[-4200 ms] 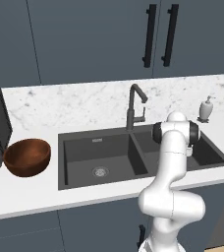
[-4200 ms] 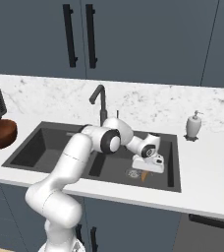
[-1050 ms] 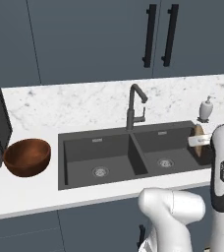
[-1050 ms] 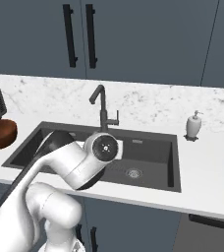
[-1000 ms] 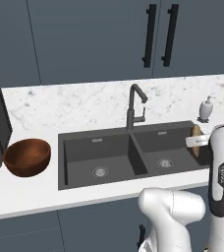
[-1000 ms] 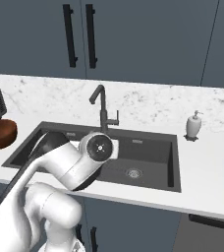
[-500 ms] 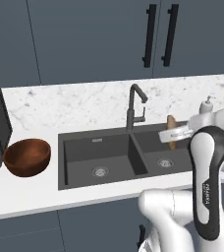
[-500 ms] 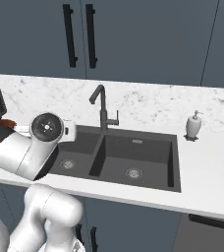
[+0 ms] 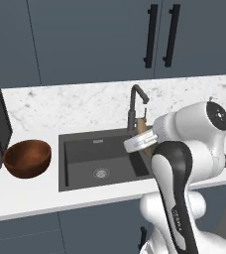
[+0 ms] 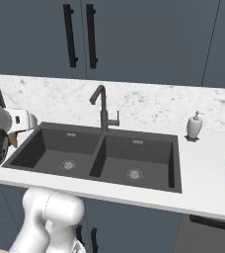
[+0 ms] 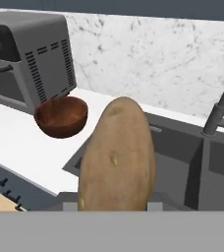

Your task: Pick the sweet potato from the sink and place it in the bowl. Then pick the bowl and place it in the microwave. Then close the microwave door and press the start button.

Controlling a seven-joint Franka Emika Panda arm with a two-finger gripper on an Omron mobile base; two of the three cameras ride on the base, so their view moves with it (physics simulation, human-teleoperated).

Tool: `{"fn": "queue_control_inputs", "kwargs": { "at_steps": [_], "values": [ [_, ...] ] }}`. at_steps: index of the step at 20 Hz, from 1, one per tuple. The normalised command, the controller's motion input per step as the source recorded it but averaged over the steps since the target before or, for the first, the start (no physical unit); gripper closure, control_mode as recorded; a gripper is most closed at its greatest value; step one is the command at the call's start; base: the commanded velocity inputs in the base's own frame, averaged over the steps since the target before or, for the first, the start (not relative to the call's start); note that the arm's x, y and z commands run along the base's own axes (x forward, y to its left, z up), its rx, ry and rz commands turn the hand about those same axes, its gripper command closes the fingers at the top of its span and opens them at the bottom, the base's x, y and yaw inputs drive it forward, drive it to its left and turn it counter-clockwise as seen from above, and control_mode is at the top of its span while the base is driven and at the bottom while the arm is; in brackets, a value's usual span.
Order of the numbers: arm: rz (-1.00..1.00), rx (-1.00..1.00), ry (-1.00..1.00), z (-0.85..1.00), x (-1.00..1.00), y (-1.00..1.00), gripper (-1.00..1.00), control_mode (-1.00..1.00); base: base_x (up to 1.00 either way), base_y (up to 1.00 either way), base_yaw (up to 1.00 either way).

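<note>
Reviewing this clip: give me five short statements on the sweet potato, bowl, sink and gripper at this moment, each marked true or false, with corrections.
1. The gripper holds the sweet potato. True.
2. The sweet potato lies inside the bowl. False: the bowl is empty.
3. The bowl sits on the counter beside the sink. True.
4. The bowl is inside the microwave. False: it stands on the counter in front of it.
5. Both sink basins are empty. True.

Dark blue cabinets point(image 9: 85, 39) with black handles point(image 9: 150, 35) hang above a white marble backsplash point(image 10: 149, 101) and pale surface point(image 9: 30, 191).
</note>
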Motion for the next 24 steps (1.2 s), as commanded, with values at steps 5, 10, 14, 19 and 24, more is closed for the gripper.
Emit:
{"fn": "queue_control_inputs", "kwargs": {
  "at_steps": [5, 10, 14, 19, 24],
  "values": [
    [0.00, -0.07, 0.07, 0.00, 0.26, 0.96, 1.00, -1.00, 0.00, 0.00, 0.00],
    [0.00, -0.13, 0.13, 0.00, 0.42, 0.91, 1.00, -1.00, 0.00, 0.00, 0.00],
    [0.00, -0.04, 0.18, -0.07, 0.55, 0.69, 1.00, -1.00, 0.00, 0.00, 0.00],
    [0.00, 0.00, 0.16, -0.28, 0.55, 0.64, 1.00, -1.00, 0.00, 0.00, 0.00],
    [0.00, 0.00, 0.01, -0.60, 0.40, 0.63, 1.00, -1.00, 0.00, 0.00, 0.00]
  ]
}}
